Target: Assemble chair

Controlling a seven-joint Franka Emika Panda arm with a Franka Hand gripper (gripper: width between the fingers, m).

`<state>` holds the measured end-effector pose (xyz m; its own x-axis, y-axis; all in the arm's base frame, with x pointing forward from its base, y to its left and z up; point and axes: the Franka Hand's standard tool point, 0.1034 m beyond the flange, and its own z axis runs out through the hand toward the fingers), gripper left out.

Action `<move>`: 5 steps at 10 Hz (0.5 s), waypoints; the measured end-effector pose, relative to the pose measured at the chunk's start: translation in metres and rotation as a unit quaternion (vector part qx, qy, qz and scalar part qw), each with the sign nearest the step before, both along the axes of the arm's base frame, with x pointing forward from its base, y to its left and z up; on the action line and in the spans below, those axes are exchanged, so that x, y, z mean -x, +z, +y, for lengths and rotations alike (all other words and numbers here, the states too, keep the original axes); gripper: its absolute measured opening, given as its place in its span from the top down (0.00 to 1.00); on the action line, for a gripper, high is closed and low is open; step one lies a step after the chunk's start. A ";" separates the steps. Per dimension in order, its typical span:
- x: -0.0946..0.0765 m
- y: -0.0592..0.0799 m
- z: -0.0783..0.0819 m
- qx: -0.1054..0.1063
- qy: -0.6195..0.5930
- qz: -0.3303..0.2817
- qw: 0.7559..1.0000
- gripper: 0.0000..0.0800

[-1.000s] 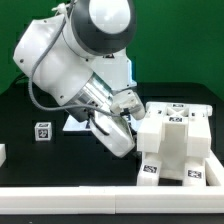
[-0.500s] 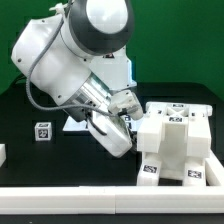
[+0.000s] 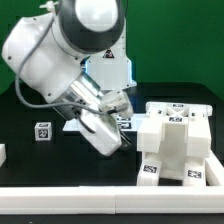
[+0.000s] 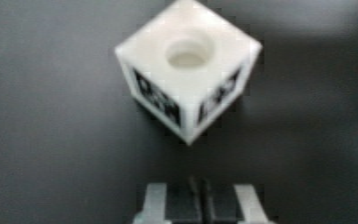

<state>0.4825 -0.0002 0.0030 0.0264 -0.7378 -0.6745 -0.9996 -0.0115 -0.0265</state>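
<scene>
Chair (image 3: 175, 145): chunky white tagged stack, on the desk (image 3: 30, 160) at the exterior view's right.
Handling: hard, glossy, probably light and slippery; grip across flat opposite faces.
Loose block (image 4: 188, 65): round socket on top, standing alone on the desk.
Pincer (image 4: 197, 190): tips together, holding nothing.

The arm (image 3: 70, 60) leans, clear of the chair (image 3: 178, 140).

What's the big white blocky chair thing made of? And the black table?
The chair looks like hard plastic, white and glossy: smooth faces, crisp moulded edges, soft shine. The table looks matte black, perhaps cloth or painted board; no reflections show, so I can't tell which.
</scene>
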 end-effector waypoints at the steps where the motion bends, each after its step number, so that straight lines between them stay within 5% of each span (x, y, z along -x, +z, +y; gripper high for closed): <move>1: 0.000 -0.001 0.001 0.002 0.000 0.000 1.000 1.00; 3: 0.000 -0.001 0.000 0.002 -0.005 0.004 1.000 1.00; 4: -0.001 0.000 0.001 0.002 -0.018 0.009 1.000 0.89; 5: -0.003 0.002 0.005 0.005 -0.043 0.004 0.999 0.89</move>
<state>0.4858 0.0052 0.0047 -0.0426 -0.7444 -0.6664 -0.9970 0.0745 -0.0195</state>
